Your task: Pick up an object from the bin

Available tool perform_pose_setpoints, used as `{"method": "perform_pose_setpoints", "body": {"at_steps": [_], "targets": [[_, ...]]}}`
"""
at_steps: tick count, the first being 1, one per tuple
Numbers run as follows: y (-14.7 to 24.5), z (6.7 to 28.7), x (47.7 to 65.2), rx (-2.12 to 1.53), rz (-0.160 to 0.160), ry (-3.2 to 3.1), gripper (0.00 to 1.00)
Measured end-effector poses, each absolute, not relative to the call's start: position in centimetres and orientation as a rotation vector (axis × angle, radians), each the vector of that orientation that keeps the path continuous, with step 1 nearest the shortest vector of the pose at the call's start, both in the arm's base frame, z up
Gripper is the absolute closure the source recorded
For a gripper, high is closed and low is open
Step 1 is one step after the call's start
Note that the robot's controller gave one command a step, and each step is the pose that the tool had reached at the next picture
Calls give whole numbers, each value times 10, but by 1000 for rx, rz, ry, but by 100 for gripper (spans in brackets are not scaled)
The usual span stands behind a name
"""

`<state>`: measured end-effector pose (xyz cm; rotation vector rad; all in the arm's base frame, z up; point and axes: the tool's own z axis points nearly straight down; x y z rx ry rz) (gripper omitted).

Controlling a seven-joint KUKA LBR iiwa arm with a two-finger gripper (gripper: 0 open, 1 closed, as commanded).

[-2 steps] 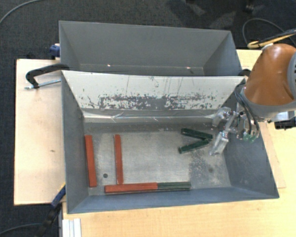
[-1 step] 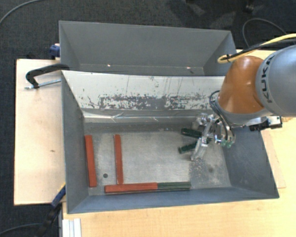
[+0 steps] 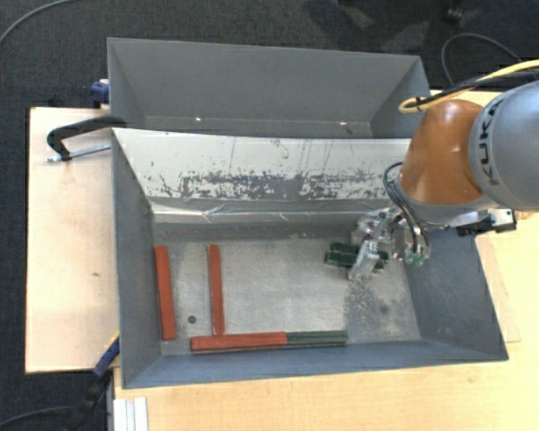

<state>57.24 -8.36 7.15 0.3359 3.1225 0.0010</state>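
Right of centre, bin floor [image 3: 269, 281]: gripper [image 3: 375, 251] low, just beside small dark green piece [image 3: 341, 257].
Grip: open or closed, impossible to tell.
Risk: piece nudged aside or slipping loose, if caught only at its edge.

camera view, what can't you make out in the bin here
In the camera view:
- Dark green thing, right side of the floor: its right end runs behind the arm's wrist, and its kind is unclear.
- Back right corner of the bin: covered by the arm's orange cover.
- Small dark spot between the red sticks: too small to tell a hole from a thing.
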Motion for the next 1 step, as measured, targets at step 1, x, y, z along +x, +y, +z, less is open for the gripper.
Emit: {"method": "perform_pose_setpoints", "body": {"at_steps": [1], "targets": [[-83,272,585,488,1,3087,100]]}}
